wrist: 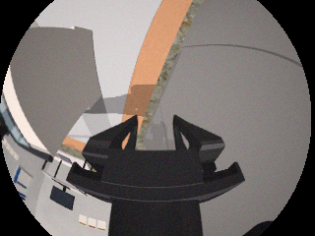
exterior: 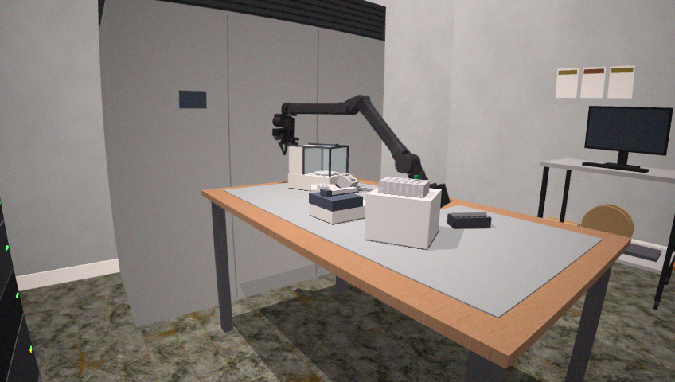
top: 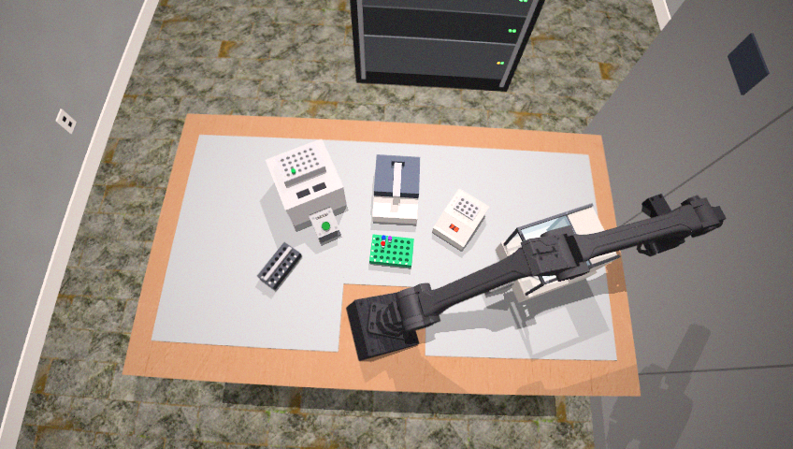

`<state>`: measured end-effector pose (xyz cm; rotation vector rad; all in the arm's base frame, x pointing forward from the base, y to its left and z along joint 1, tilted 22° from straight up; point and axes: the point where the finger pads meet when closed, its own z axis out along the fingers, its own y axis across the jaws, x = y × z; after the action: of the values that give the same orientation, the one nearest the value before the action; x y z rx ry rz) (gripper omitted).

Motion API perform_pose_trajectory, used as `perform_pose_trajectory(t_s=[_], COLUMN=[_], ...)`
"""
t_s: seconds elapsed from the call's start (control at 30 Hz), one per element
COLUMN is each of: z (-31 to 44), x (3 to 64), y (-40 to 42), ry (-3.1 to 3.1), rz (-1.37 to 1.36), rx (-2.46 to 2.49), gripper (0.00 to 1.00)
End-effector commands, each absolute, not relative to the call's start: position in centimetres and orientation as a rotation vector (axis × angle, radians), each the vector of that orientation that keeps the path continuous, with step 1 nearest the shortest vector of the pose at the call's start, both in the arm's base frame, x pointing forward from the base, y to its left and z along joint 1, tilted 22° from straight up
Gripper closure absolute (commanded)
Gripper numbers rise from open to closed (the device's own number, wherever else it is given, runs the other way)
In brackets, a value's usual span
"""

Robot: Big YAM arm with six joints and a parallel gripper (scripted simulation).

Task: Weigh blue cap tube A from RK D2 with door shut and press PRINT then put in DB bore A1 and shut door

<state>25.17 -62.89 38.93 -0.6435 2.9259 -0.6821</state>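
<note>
Item: tube A [top: 383, 237], blue-capped, upright in the rack [top: 391, 265], inward of the surface's [top: 244, 361] [exterior: 559, 333] front edge; probably light, stiff, slippery, best gripped below cap; gripper [top: 656, 227] [exterior: 284, 150] [wrist: 155, 118], half-open, unladen, by right edge
</note>
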Motion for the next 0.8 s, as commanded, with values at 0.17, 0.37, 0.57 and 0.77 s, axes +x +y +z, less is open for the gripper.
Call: perform_pose_trajectory(t_s=[0.17,0.37,0.57,0.77], z=[44.8,47.1,47.9,50.7], x=[24.6,24.3,23.8,23.4], y=[-61.9,-61.1,-59.7,-58.7], ry=[2.904,2.899,2.920,2.920], rz=[-0.747,-0.763,-0.699,-0.699], rx=[-0.638,-0.637,-0.642,-0.642], gripper=[0.64,0.64,0.64,0.64])
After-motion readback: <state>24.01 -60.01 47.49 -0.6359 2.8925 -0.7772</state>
